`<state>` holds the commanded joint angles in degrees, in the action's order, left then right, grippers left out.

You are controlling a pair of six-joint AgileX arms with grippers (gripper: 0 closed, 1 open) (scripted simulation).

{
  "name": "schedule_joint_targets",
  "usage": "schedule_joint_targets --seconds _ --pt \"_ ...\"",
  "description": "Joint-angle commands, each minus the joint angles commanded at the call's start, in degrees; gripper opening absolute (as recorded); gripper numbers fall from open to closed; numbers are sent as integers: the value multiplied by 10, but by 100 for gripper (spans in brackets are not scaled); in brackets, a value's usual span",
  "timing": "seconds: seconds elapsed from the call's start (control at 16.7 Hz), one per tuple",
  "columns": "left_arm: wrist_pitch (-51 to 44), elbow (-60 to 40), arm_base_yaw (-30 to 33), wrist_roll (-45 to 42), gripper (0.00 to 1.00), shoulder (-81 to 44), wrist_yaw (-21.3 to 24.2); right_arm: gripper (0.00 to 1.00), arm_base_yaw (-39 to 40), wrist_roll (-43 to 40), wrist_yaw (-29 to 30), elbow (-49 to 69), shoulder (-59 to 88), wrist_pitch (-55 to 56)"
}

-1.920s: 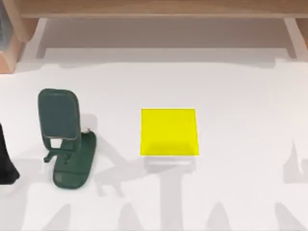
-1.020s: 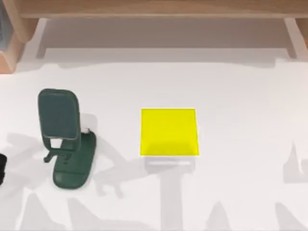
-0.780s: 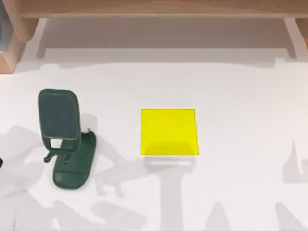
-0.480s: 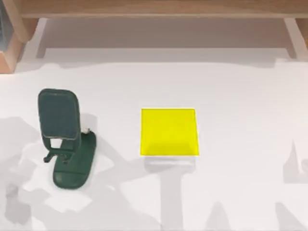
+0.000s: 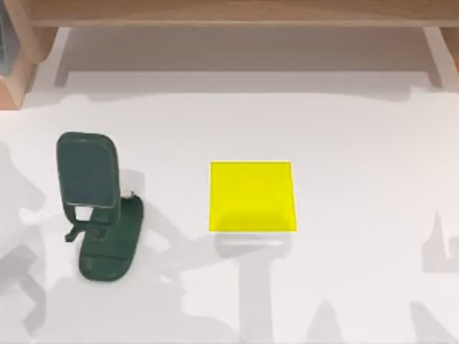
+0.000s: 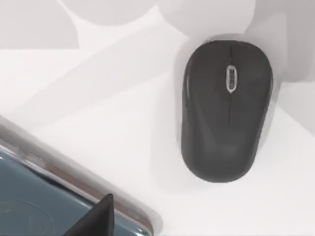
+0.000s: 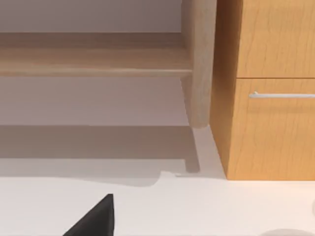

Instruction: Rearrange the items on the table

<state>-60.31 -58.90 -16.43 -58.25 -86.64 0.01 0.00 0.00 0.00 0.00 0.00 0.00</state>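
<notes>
In the left wrist view a small black oval mouse (image 6: 225,110) lies flat on the white table (image 6: 123,113). Close beside it, a corner of the grey-blue phone (image 6: 34,201) with a faint circle mark also rests on the table. A black tip of my left gripper (image 6: 98,221) pokes in over the phone's corner, apart from the mouse. A black tip of my right gripper (image 7: 96,219) hangs over bare white tabletop (image 7: 206,211), facing the wooden shelf (image 7: 98,54).
In the top view a dark green stand (image 5: 97,204) stands at the table's left and a yellow square pad (image 5: 252,196) lies at the middle. The light wooden shelf (image 5: 229,11) runs along the back. A wooden drawer cabinet (image 7: 270,88) stands beside the shelf leg.
The dark shape of my left arm at the top view's left edge has slid out of view. Its shadows on the table's left side have shifted; stand and pad have not moved.
</notes>
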Motion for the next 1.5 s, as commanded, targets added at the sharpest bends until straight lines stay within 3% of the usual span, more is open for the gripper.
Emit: schedule_joint_targets --seconds 0.54,1.02,1.38,1.5 --pt "-4 -6 -2 -12 100 -23 1 100 0 0 0 0 0 0" --pt "186 101 -5 -16 100 -102 1 100 0 0 0 0 0 0" --pt "207 115 -6 -17 100 -112 1 100 0 0 0 0 0 0" --pt "207 115 -6 -17 85 -112 1 100 0 0 0 0 0 0"
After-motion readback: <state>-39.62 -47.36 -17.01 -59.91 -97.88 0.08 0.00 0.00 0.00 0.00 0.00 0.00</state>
